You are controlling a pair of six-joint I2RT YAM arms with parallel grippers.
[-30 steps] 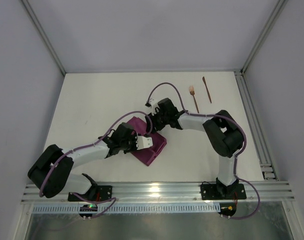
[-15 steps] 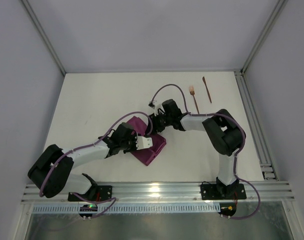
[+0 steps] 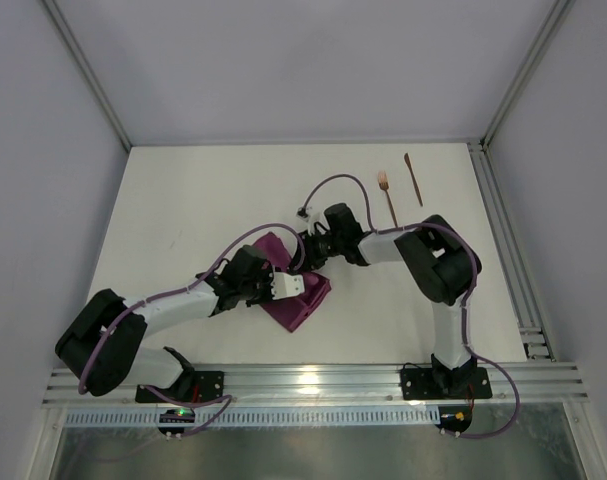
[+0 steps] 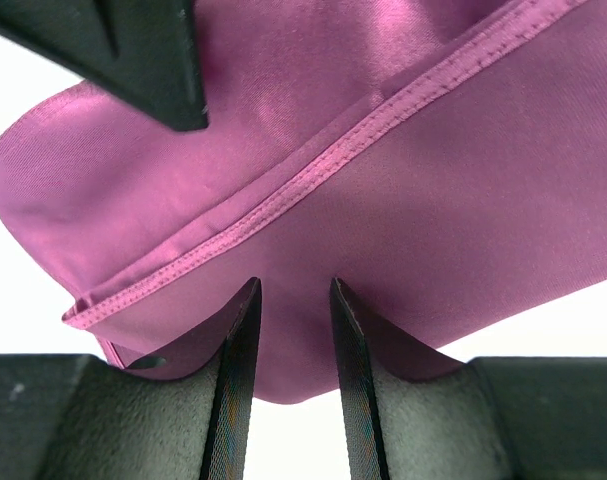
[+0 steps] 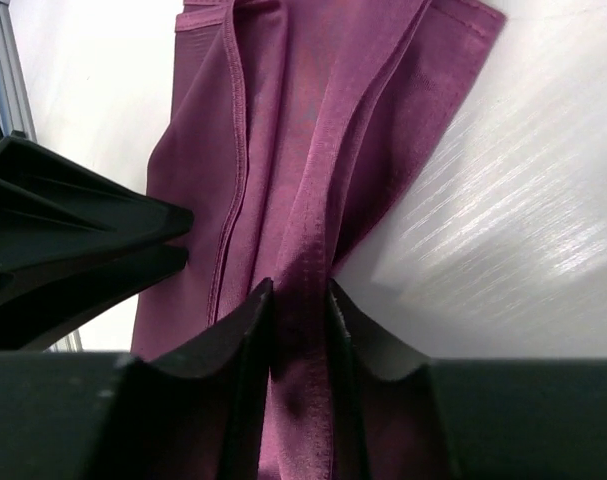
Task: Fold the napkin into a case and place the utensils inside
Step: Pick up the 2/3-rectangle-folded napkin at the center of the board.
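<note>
White table (image 3: 183,220), pale grey walls (image 3: 303,60), metal rail (image 3: 303,380) along the near edge where both arms are bolted.

We find the napkin (image 3: 303,305) near the middle of the table, magenta, folded into a narrow bundle lying at a slant. Stitched hems show along its folds.

Right claw (image 5: 301,290): reaches in from the far right end of the bundle. Its fingers are drawn close together on a raised ridge of the cloth, which runs up between them.

Left claw (image 4: 291,290): low over the near left part of the napkin. Fingers a narrow gap apart, cloth showing in the gap. They do not pinch it yet.

Fork (image 3: 387,196) and knife (image 3: 413,178): side by side on the far right of the table, well apart from the napkin and untouched.
</note>
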